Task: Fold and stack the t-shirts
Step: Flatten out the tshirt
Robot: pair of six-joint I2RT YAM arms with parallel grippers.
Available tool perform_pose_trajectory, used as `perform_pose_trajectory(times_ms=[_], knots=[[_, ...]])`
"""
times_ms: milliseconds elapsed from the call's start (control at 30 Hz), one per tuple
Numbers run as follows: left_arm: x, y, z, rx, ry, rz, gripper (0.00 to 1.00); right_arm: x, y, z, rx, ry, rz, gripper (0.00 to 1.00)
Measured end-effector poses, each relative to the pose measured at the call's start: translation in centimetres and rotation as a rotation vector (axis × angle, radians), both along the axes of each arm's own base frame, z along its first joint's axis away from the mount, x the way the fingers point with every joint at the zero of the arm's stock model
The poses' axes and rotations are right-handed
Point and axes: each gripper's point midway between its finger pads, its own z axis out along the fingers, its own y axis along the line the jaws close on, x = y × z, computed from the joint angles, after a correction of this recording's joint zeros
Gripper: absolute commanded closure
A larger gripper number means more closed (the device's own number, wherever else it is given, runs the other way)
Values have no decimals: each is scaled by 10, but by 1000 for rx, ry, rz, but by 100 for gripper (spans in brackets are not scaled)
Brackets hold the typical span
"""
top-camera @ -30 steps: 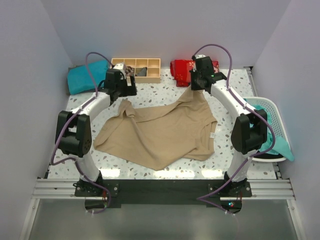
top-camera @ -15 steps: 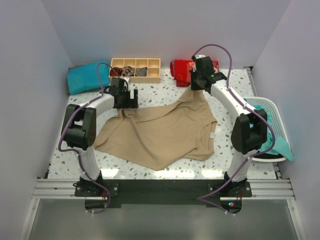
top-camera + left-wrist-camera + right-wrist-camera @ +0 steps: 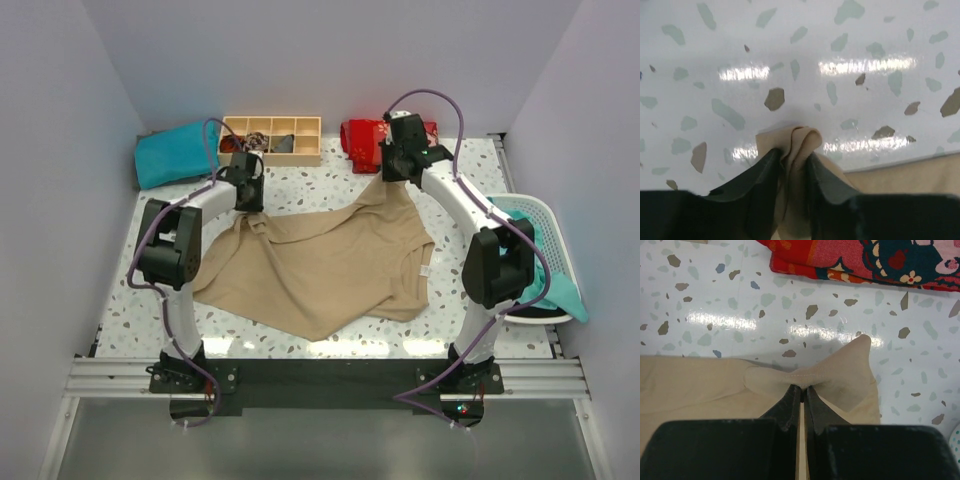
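Tan t-shirt (image 3: 320, 265): lies spread but rumpled across the middle of the table. Its two far corners are drawn up toward the grippers and its near edge falls in a loose point toward the arm bases. A small white label shows at its right edge.
Left gripper (image 3: 250, 196): sits at the shirt's far-left corner. In the left wrist view (image 3: 792, 159) its dark fingers (image 3: 762, 175) stand narrow on either side of a bunched fold of the tan cloth (image 3: 795, 142), pinching it just above the speckled surface.
Right gripper (image 3: 392, 172): sits at the shirt's far-right corner. In the right wrist view (image 3: 801, 390) the fingers press together on a seamed edge of the tan cloth (image 3: 690, 385), and a small flap pokes out beyond the tips to the right.
Folded teal t-shirt (image 3: 172, 155): rests in the far-left corner of the table, apart from the tan one and just left of the wooden tray.
Loose teal t-shirt (image 3: 553, 285): lies heaped in the basket, part of it spilling over the near rim.
Basket (image 3: 552, 222): white with a mesh wall, at the right edge of the table beside the right arm.
Wooden tray (image 3: 275, 138): stands at the back, divided into compartments. A few hold small dark items too small to make out.
Red cloth (image 3: 365, 135): folded and patterned, at the back just right of the tray. It lies beyond the right gripper and apart from the tan shirt (image 3: 850, 257).
Table (image 3: 120, 320): white with scattered grey, green and brown flecks.
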Motion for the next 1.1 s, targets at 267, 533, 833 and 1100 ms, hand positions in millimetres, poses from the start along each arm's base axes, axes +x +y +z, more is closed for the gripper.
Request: perform_pose_trajectory(times_ms=[267, 533, 833, 1100], knots=[[38, 23, 15, -2, -71, 64, 64, -2, -16, -5, -57, 2, -45, 100], [51, 95, 42, -65, -212, 262, 37, 0, -35, 18, -90, -57, -97, 100], [60, 97, 53, -149, -291, 266, 64, -2, -42, 24, -91, -68, -116, 100], [52, 70, 42, -215, -251, 218, 57, -53, -33, 52, 27, -63, -69, 100]])
